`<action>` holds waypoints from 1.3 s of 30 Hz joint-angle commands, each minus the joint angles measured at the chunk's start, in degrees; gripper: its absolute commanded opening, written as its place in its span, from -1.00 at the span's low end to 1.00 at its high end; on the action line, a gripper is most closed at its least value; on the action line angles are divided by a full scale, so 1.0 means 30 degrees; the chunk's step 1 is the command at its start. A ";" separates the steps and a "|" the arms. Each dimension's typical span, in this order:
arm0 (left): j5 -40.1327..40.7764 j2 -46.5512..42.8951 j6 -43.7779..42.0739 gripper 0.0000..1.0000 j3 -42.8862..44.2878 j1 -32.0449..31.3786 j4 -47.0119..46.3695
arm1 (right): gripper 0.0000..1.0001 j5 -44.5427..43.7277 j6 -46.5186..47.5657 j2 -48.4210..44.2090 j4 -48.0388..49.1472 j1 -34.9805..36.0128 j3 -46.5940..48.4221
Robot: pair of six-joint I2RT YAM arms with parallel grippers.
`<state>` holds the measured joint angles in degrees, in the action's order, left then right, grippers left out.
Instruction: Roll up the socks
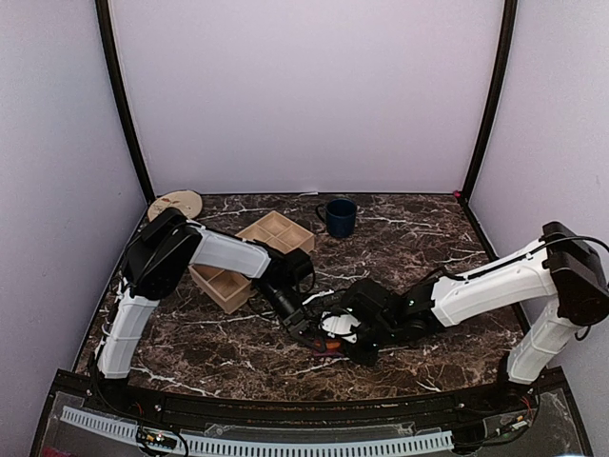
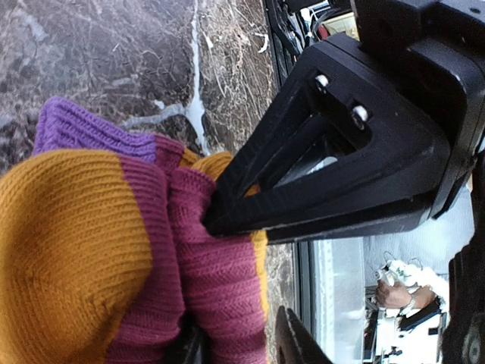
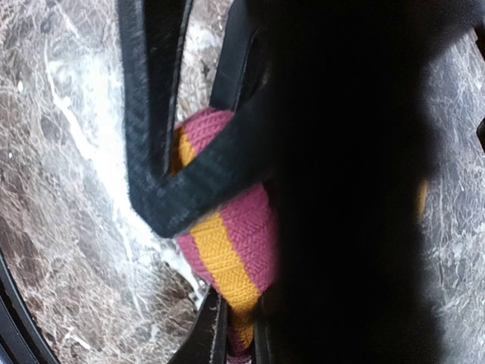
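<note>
Judging by its slack ribbed knit, the striped sock [image 2: 83, 250] is light, soft and quick to unroll, best pinched deep across its bunched middle, where the right gripper [image 3: 227, 220] is clamped on it; whether the left gripper [image 2: 239, 345] straddling it actually grips, I cannot tell.

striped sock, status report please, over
Right gripper: jaws shut on the striped sock. Left gripper: jaws around it, grip unclear. Divided wooden tray, blue mug clear behind.
</note>
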<state>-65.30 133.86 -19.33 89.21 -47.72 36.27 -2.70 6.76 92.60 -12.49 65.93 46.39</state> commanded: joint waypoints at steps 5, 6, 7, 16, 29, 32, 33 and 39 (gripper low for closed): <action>0.4370 0.0175 0.0609 -0.20 -0.0544 0.0365 0.1180 | -1.00 0.1568 -0.0584 0.0673 -0.0030 -0.0446 0.0373; 0.4540 0.0024 0.0654 -0.19 -0.0705 0.0379 0.1141 | -1.00 0.1606 -0.0687 0.0638 0.0025 -0.0488 0.0318; 0.4792 -0.0145 0.0755 -0.19 -0.0912 0.0381 0.1062 | -1.00 0.1651 -0.0803 0.0589 0.0080 -0.0545 0.0238; 0.6469 -0.2106 0.2053 -0.15 -0.3662 0.0682 -0.1223 | -1.00 0.1757 -0.1472 0.0147 0.0333 -0.0625 -0.0235; 0.6269 -0.3862 0.3690 -0.13 -0.5310 0.1194 -0.3242 | -1.00 0.1808 -0.1947 0.0060 0.0119 -0.0592 -0.0230; 0.6056 -0.4316 0.4024 -0.13 -0.5779 0.1229 -0.3711 | -1.00 0.1807 -0.1962 0.0124 0.0122 -0.0591 -0.0131; 0.5985 -0.4536 0.4153 -0.13 -0.5948 0.1241 -0.3887 | -1.00 0.1801 -0.1962 0.0185 0.0128 -0.0616 -0.0063; 0.6176 -0.5633 0.4641 -0.13 -0.6840 0.1312 -0.4591 | -1.00 0.1956 -0.1940 0.0492 0.0038 -0.0555 0.0300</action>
<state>-53.34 119.33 -6.81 71.50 -44.53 22.22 2.17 1.41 93.01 -9.96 64.45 46.50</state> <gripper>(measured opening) 0.434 0.056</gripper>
